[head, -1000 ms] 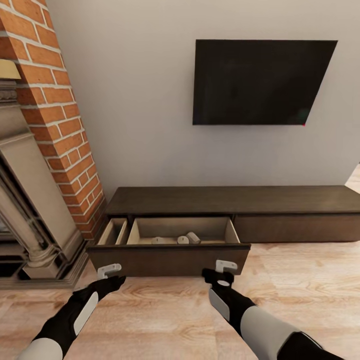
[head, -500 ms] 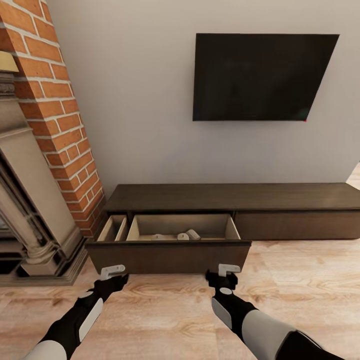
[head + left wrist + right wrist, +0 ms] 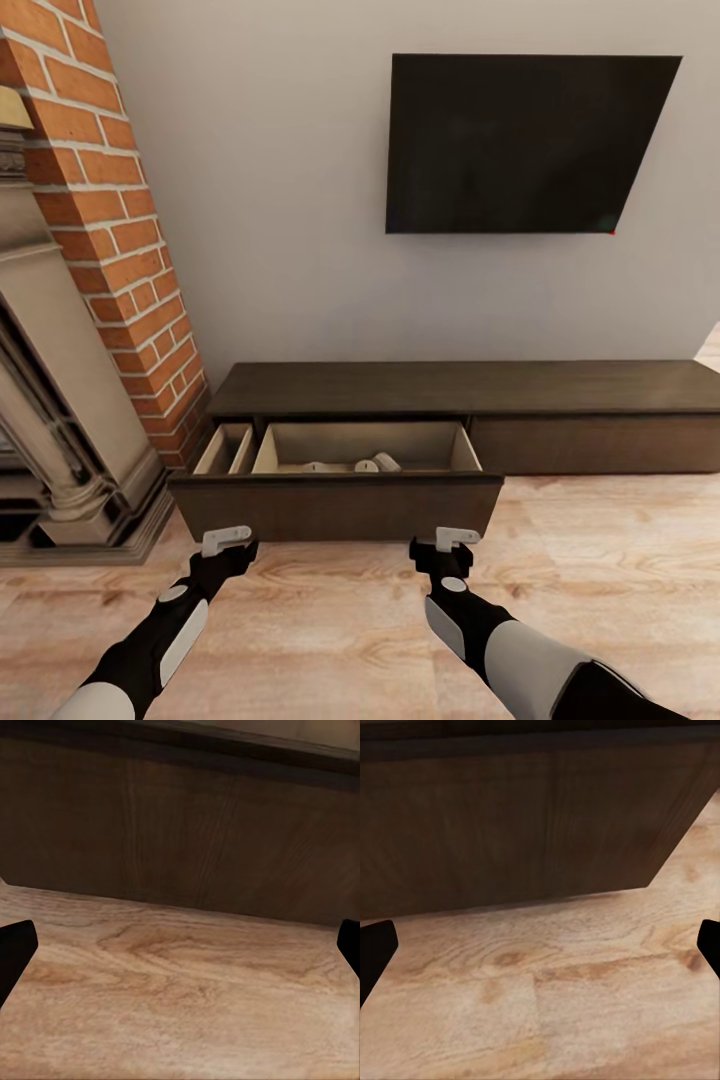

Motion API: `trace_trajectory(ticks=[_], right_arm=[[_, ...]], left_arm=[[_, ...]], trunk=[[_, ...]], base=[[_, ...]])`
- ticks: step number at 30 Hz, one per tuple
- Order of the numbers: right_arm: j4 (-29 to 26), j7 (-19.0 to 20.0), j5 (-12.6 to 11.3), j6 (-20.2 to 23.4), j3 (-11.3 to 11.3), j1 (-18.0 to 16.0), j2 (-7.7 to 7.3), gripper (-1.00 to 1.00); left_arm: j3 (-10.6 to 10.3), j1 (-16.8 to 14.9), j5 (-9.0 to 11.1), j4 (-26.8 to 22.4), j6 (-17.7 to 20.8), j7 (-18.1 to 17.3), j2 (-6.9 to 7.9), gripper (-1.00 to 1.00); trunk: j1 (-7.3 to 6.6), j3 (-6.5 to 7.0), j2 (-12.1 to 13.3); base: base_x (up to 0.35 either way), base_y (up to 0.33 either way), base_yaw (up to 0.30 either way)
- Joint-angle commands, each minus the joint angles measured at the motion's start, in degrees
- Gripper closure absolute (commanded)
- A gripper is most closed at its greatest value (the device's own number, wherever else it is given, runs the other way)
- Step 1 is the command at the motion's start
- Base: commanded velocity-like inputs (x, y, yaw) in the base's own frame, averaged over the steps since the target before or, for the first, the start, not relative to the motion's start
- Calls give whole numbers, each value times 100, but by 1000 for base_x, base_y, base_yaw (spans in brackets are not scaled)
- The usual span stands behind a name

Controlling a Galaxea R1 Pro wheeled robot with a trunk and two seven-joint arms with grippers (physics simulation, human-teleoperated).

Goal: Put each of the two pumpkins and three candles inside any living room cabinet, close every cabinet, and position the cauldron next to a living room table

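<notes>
While no brand, label or writing can be read anywhere, the dark screen (image 3: 530, 145) on the pale wall is blank apart from a tiny red dot at its lower right corner. The left gripper (image 3: 227, 541) hangs just in front of the pulled-out drawer front (image 3: 338, 508) of the cabinet (image 3: 460, 388), a little above the wooden floor (image 3: 620, 570); in the left wrist view its two dark fingertips (image 3: 16, 949) sit at opposite edges of the picture, spread wide with nothing between them but floor and the brown drawer face (image 3: 187, 832). The right gripper (image 3: 457, 539) hangs near the drawer's right end, likewise parted wide and empty, its fingertips (image 3: 375, 945) framing the drawer's lower corner and floor. Whether either gripper touches the drawer front cannot be told. The wide drawer stands open, pale beige inside, and three small pale candles (image 3: 350, 464) lie near its front wall, partly hidden by it. A narrower open compartment (image 3: 226, 448) lies to its left, beside the brick column (image 3: 120, 230) and the ornate fireplace surround (image 3: 55, 400). The cabinet's right section is shut
</notes>
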Motion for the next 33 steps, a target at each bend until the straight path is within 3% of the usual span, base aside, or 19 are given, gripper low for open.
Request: trace_trajectory(ticks=[1, 5, 9, 20, 33], right_arm=[[0, 3, 1, -14, 1, 0, 4, -100], [0, 6, 2, -32, 1, 0, 17, -100], [0, 6, 8, -36, 1, 0, 39, -100], [0, 6, 2, -36, 1, 0, 65, -100], [-48, 29, -10, -31, -22, 0, 85, -100]], left_arm=[[-1, 5, 0, 0, -26, -4, 0, -100], [-8, 29, 7, 4, -399, -18, 4, -100], [-10, 48, 18, 14, -645, -39, 4, -100], [-11, 54, 29, 19, -692, -27, 0, -100], [-15, 54, 29, 21, -691, -39, 8, -100]], trunk=[[23, -18, -42], [110, -90, -202], [110, -90, -202], [110, -90, -202], [110, -90, -202]], base=[[0, 0, 0], [0, 0, 0], [0, 0, 0], [5, 0, 0], [245, 0, 0]])
